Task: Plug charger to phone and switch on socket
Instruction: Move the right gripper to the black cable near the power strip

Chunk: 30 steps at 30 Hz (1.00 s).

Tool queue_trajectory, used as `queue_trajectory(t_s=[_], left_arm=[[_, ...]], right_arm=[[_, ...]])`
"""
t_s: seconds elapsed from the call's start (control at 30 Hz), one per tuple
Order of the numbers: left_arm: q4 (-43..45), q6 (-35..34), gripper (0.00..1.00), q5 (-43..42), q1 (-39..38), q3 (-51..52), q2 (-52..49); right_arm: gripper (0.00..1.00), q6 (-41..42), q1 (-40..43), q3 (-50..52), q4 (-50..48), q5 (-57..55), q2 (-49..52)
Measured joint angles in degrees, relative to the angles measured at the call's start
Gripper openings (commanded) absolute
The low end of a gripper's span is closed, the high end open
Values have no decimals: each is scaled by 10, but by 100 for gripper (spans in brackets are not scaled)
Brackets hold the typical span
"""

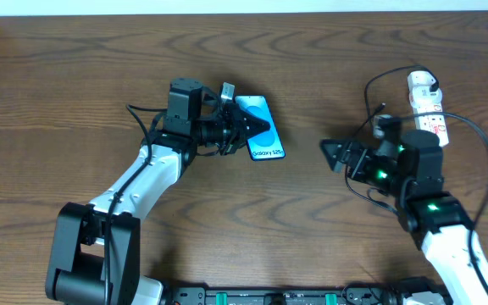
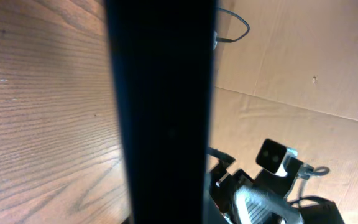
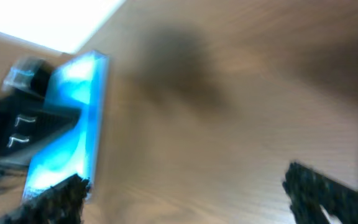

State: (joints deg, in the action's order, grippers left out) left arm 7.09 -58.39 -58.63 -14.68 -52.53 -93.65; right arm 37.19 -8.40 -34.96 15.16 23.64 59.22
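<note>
Overhead, left end effector [image 1: 246, 126] partly hides the phone [image 1: 257, 108]

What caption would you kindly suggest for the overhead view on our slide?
Left gripper clamps the phone mid-table; the open right gripper faces it, with the socket at the far right.

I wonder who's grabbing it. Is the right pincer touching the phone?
Apart. The overhead view shows bare table between the right pincer and the phone.

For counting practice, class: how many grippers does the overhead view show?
2: the left gripper gripping the phone; the right gripper, open, between phone and socket.
</note>
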Motion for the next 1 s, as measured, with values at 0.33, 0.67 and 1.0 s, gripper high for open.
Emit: queue_trajectory(t_s=[0.33, 0.67, 1.0], left_arm=[[0, 2, 8, 0, 0, 0, 0], [0, 2, 7, 10, 0, 0, 0], [0, 2, 8, 20, 0, 0, 0]], right_arm=[[99, -11, 0, -147, 238, -258, -2], [81, -6, 0, -148, 177, -281, 62], [76, 17, 0, -243, 227, -270, 289]])
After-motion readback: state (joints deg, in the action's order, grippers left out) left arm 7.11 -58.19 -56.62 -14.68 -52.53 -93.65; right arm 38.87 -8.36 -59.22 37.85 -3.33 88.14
